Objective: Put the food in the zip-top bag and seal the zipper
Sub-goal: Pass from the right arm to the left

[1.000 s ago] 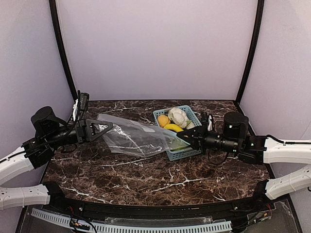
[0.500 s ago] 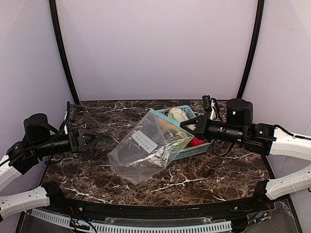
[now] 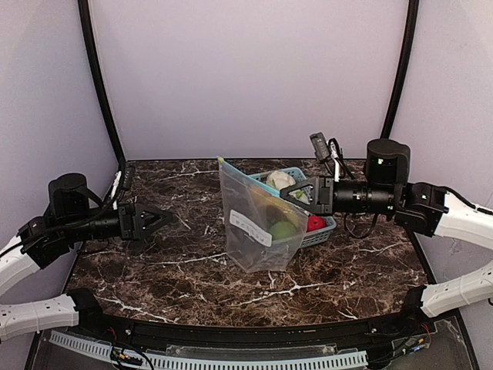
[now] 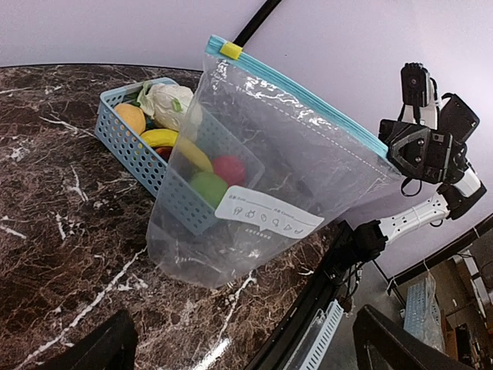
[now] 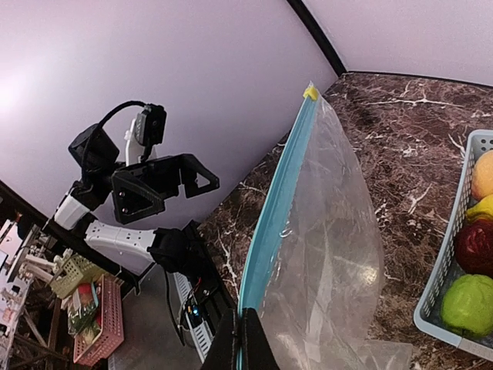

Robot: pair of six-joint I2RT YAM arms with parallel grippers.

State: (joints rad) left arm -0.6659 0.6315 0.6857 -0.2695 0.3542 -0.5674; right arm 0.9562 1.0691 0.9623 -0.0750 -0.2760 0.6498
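Note:
The clear zip-top bag (image 3: 258, 223) hangs upright in front of the basket, its bottom on the table. My right gripper (image 3: 290, 195) is shut on one end of the teal zipper (image 5: 273, 216), fingertips pinched together (image 5: 245, 339). A yellow slider (image 4: 230, 51) sits at the zipper's far end. My left gripper (image 3: 158, 220) stands open to the left of the bag, apart from it, nothing between its fingers (image 4: 100, 351). The food lies in the basket: orange (image 4: 132, 118), cauliflower (image 4: 168, 100), banana (image 4: 173, 142), red apple (image 4: 229, 169), green apple (image 4: 204, 187). Nothing shows inside the bag.
The light blue lattice basket (image 3: 327, 227) stands at the back right, just behind the bag. Dark marble table (image 3: 192, 277) runs to a black front rail. Purple walls close in the back and sides.
My left gripper opened, let go of the bag and drew back to the left. My right gripper lifted the bag by its zipper end, so it swung from lying flat to hanging upright.

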